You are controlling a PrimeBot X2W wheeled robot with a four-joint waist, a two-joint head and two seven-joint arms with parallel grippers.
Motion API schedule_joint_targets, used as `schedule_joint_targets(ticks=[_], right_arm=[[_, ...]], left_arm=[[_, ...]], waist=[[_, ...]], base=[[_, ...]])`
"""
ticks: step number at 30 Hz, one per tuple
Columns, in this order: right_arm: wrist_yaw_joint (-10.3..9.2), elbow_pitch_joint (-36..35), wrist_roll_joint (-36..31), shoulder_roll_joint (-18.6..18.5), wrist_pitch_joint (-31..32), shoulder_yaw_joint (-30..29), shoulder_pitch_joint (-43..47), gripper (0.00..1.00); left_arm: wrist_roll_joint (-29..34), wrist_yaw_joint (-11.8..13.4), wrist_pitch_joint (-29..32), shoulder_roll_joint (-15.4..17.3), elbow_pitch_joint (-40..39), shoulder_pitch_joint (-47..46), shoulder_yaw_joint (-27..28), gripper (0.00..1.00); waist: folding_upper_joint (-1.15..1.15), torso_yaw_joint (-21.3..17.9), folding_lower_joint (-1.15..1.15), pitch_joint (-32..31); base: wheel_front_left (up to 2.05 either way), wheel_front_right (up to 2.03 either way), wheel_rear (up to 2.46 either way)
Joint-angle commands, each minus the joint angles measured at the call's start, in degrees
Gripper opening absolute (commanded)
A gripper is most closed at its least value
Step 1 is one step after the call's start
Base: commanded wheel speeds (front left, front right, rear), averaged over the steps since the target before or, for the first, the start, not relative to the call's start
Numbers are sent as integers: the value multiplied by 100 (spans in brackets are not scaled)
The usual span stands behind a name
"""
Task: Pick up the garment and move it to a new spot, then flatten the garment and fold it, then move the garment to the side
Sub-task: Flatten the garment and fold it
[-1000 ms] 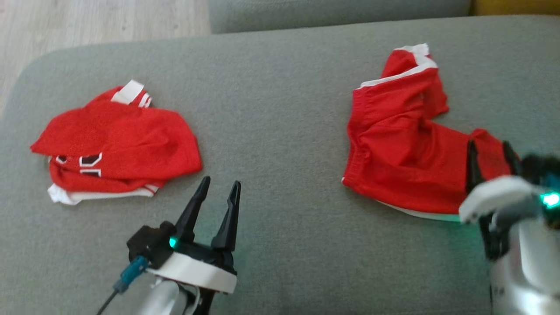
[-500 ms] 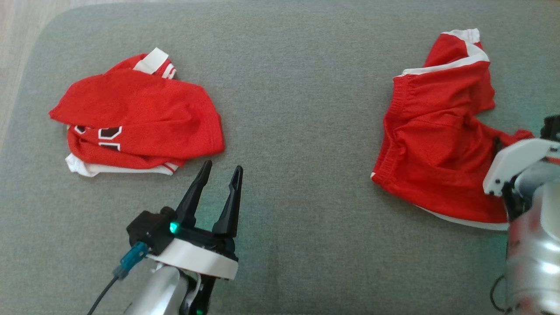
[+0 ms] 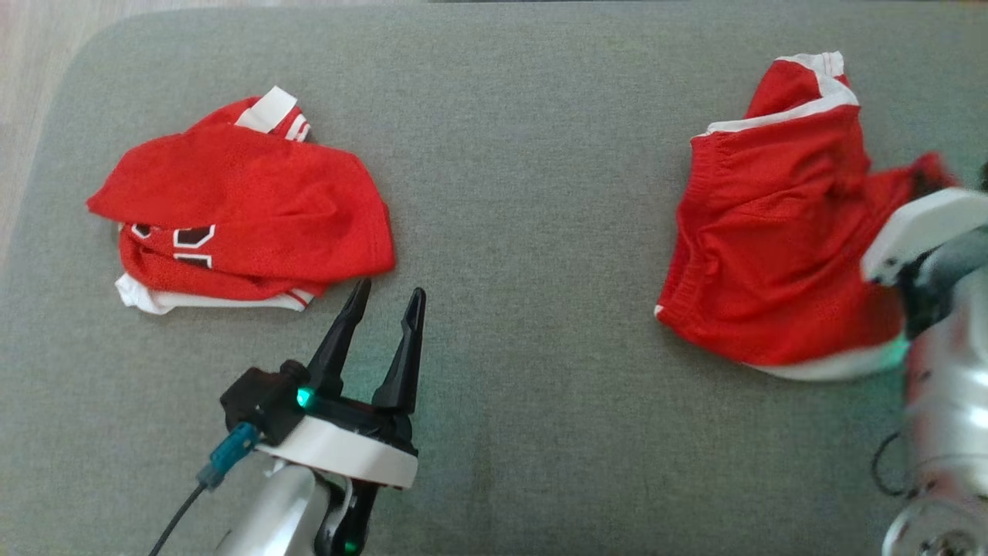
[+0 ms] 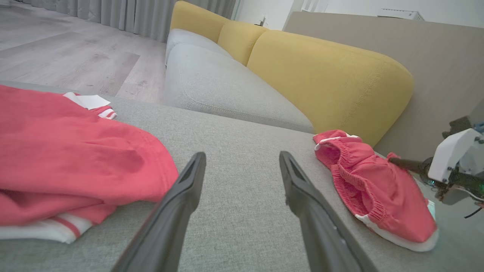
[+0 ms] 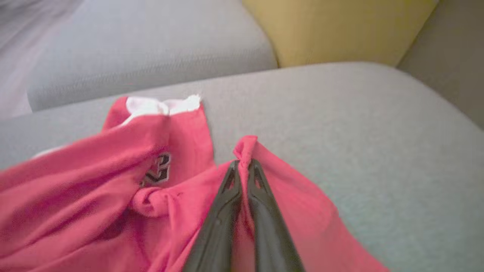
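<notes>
The garment, red shorts with white trim (image 3: pixel 772 232), lies crumpled on the right of the grey cushion (image 3: pixel 525 193). My right gripper (image 3: pixel 922 181) is shut on a fold at its right edge, and that fold is raised off the cushion. In the right wrist view the two fingers (image 5: pixel 244 164) pinch red cloth (image 5: pixel 113 189) between them. The left wrist view shows the shorts (image 4: pixel 378 189) with the right gripper (image 4: pixel 397 161) at their far side. My left gripper (image 3: pixel 390 292) stands open and holds nothing, just right of a red jersey (image 3: pixel 247 208); its fingers (image 4: pixel 242 155) frame bare cushion.
The red jersey (image 4: pixel 56 151) with white trim and dark numbers lies folded on the cushion's left. A yellow sofa back (image 4: pixel 321 75) and another grey seat (image 4: pixel 227 87) lie beyond the far edge. Wood floor (image 3: pixel 31 93) borders the left side.
My right gripper has shut on the right edge of the shorts and pulled that fold away from me. The head camera tilted between the earliest frame and later ones. The left gripper stayed put.
</notes>
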Motion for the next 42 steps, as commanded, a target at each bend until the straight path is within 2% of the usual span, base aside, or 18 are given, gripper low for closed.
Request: schedule_joint_targets(ticks=[1, 4, 5, 6, 10, 14, 18, 21, 22, 23, 24, 29, 32, 36, 42], right_arm=[[-4, -197, -108, -166, -232, 50, -346, 0], [-4, -141, -332, -230, -446, -88, -414, 0], [-4, -124, -417, -245, -523, -117, -425, 15], [-4, -113, -491, -257, -608, -173, -428, 100], [-4, -78, -728, -174, -945, -275, -337, 100], [-4, -1, -573, 5, -1572, -106, -171, 100], [-4, -22, -126, 82, -2076, 579, 221, 100], [-4, -215, 644, 87, -2154, 1373, 740, 100], [-4, -215, 644, 87, -2154, 1373, 740, 100], [-4, -752, 1225, 88, -2158, 1964, 1242, 100], [-4, -752, 1225, 88, -2158, 1964, 1242, 100], [-4, -2155, 2041, 89, -2161, 3106, 2573, 100], [-4, -2753, 2011, 90, -2162, 3737, 3072, 100], [-4, -2948, 1692, 90, -2074, 4364, 3410, 100], [-4, -2706, 1093, 90, -1673, 4298, 3322, 100]], left_arm=[[24, -33, -55, 42, -132, -212, 178, 100], [20, -33, -55, 36, -122, -203, 181, 100], [18, -33, -55, 34, -118, -197, 181, 100], [18, -33, -55, 31, -112, -189, 182, 100], [16, -33, -55, 3, -91, -121, 210, 100], [28, -33, -55, -23, -76, -19, 283, 100], [52, -33, -55, -41, -87, 98, 347, 100], [71, -33, -55, -53, -100, 172, 391, 100], [71, -33, -55, -53, -100, 172, 391, 100], [88, -33, -55, -59, -112, 219, 402, 100], [88, -33, -55, -59, -112, 219, 402, 100], [114, -33, -55, -46, -150, 292, 430, 100], [122, -33, -55, -37, -160, 280, 428, 100], [127, -33, -55, -43, -174, 246, 396, 100], [106, -33, -55, -76, -163, 210, 315, 100]], waist=[[0, 1, 0, -37], [0, 9, 0, -90], [0, 13, 0, -109], [0, 18, 0, -131], [0, 14, 0, -271], [0, -46, 0, -445], [0, -121, 0, -613], [0, -169, 0, -690], [0, -169, 0, -690], [0, -204, 0, -720], [0, -204, 0, -720], [0, -274, 0, -740], [0, -278, 0, -724], [0, -232, 0, -685], [0, -92, 0, -580]], base=[[0, 0, 0], [0, 0, 0], [0, 0, 0], [0, 0, 0], [0, 0, 0], [0, 0, 0], [0, 0, 0], [0, 0, 0], [0, 0, 0], [0, 0, 0], [0, 0, 0], [0, 0, 0], [0, 0, 0], [0, 0, 0], [0, 0, 0]])
